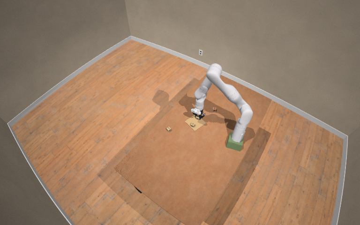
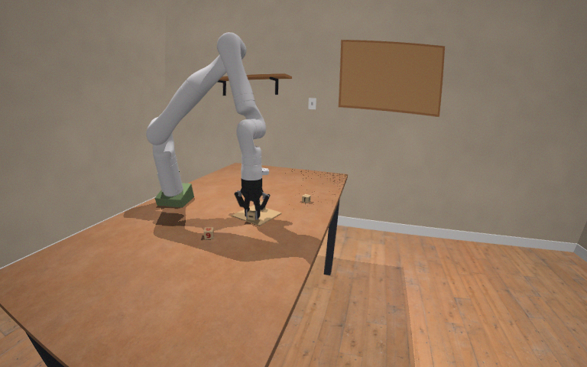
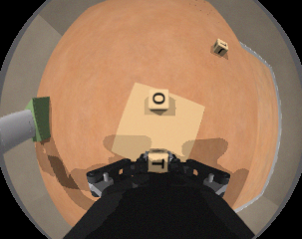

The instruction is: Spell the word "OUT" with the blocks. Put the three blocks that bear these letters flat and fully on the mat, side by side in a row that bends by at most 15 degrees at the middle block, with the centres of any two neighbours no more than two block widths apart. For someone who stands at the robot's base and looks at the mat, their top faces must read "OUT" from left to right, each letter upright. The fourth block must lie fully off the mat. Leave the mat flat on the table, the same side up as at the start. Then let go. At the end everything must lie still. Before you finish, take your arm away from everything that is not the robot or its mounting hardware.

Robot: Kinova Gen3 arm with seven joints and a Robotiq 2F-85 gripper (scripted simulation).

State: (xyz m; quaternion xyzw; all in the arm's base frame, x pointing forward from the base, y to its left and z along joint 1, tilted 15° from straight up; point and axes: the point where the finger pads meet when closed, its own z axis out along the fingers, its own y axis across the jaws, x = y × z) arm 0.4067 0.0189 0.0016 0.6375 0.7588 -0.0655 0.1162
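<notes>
My gripper [image 1: 198, 118] [image 2: 251, 218] [image 3: 157, 156] is shut on the T block [image 2: 251, 215] [image 3: 157, 164], over the mat's part away from the O block. Whether the T block touches the mat is unclear. Its top bar points toward the O block. The O block [image 1: 192, 124] [image 3: 158, 101] lies on the pale mat [image 1: 200, 124] [image 2: 272, 213] [image 3: 136, 121], letter up. A third block [image 1: 168, 129] [image 2: 306, 198] [image 3: 220, 48] lies off the mat; its letter is unclear. A fourth block [image 1: 214, 109] [image 2: 209, 233] with a red 9 on its side also lies off the mat; its top is unclear.
The green base [image 1: 234, 143] [image 2: 174, 196] [image 3: 41, 119] stands on the brown table [image 1: 176, 161] [image 2: 151, 290] [image 3: 91, 75]. The third block is beyond the mat's O side, toward the far table edge. The fourth is on the opposite side. The arm casts shadows over the mat and table.
</notes>
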